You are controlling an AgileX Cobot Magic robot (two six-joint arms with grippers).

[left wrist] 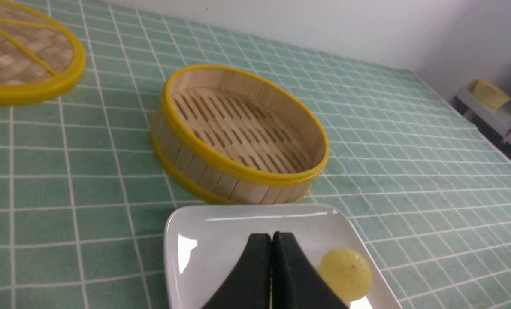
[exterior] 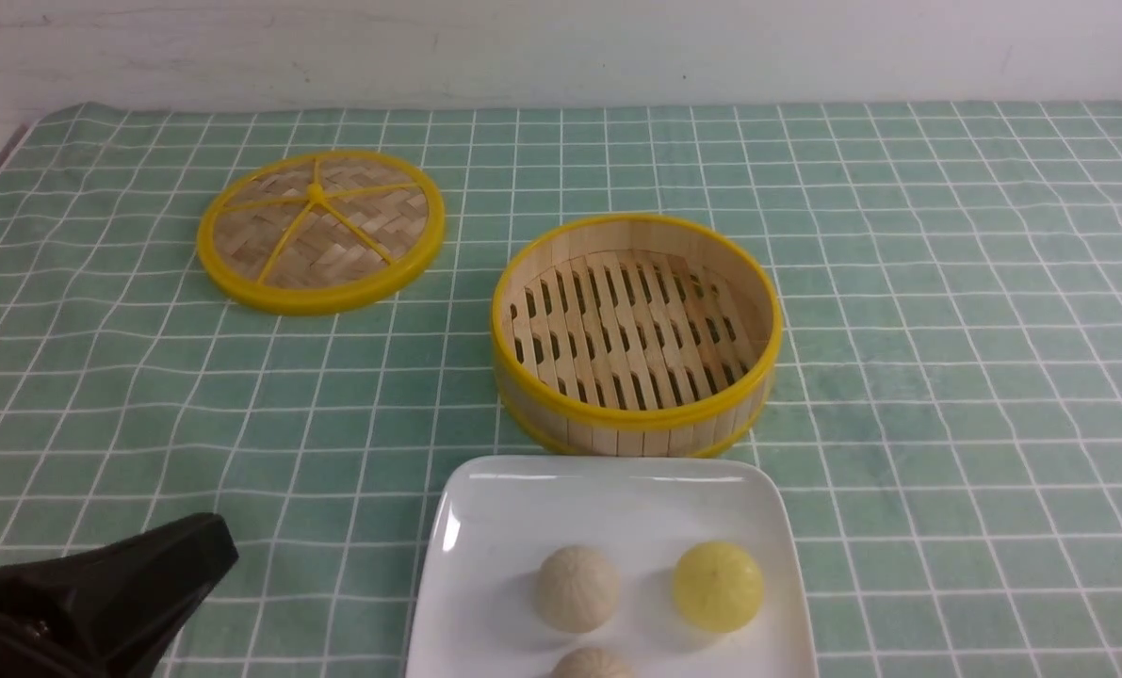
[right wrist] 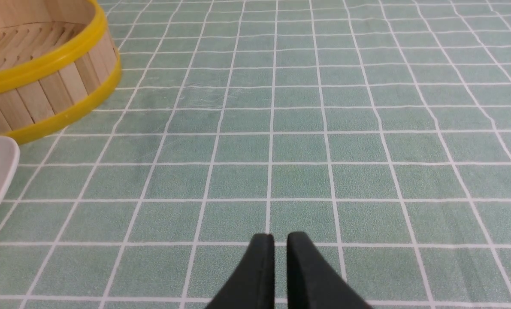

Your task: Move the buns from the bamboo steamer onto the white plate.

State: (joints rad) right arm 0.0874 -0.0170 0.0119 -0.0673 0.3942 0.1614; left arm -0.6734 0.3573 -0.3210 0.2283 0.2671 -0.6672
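Bamboo steamer (exterior: pixel 636 334): empty. Buns (exterior: pixel 718 585) on white plate (exterior: pixel 485 527), just beside steamer. Left fingers (left wrist: pixel 272 244) pressed together left of plate, nearer; right fingers (right wrist: pixel 280 246) narrowly parted, holding nothing.

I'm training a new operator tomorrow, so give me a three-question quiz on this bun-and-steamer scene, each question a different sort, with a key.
1. True or false: the bamboo steamer holds a bun.
2. Multiple choice: where does the steamer lid lie? A) on the steamer B) flat on the cloth, on the robot's left of the steamer C) on the white plate
3. Fill in: the yellow bun sits on the robot's ____ of the cream bun.

Key
1. False; its slatted floor is bare.
2. B
3. Right. Both rest on the plate, with a third bun at the near edge of the front view.
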